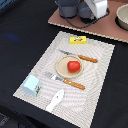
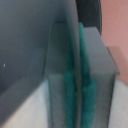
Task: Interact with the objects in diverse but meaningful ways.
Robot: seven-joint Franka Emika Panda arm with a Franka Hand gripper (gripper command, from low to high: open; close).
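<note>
Six items sit untouched on mat: tomato [image 1: 73, 66] on plate [image 1: 61, 66]. Gripper [image 1: 95, 9] far back, jaw shut. You carry the grey pot next.

- A black cloth [image 1: 20, 35] is covering the table, spreading out to the picture's edges in the exterior view.
- A pale woven placemat [image 1: 95, 75] is lying on the cloth at a slant.
- A pinkish-brown board [image 1: 107, 31] is sitting on the cloth at the far side, toward the exterior view's right.
- Soft, even light is falling across the surface, casting only faint shadows.
- The wrist view is showing blurred grey, teal and pink surfaces, too close to identify.
</note>
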